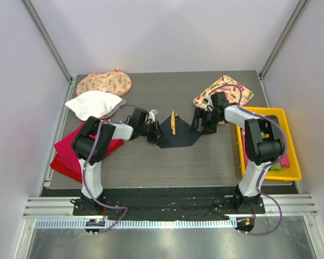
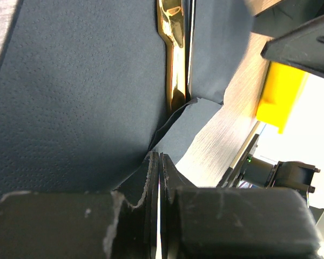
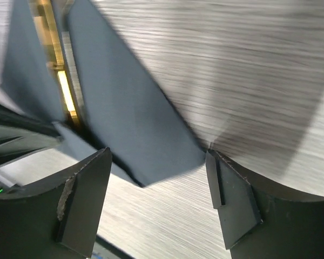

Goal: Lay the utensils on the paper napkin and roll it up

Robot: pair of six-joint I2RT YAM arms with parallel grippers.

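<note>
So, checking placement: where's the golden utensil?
Top view, table centre: the golden utensil lies on the dark paper napkin, red cloth to its left, yellow bin to its right.

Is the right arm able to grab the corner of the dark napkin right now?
Probably yes. The right gripper is open, and a corner of the napkin lies on the table right between its jaws, with nothing covering it. The left gripper pinches the opposite side, out of the way.
</note>
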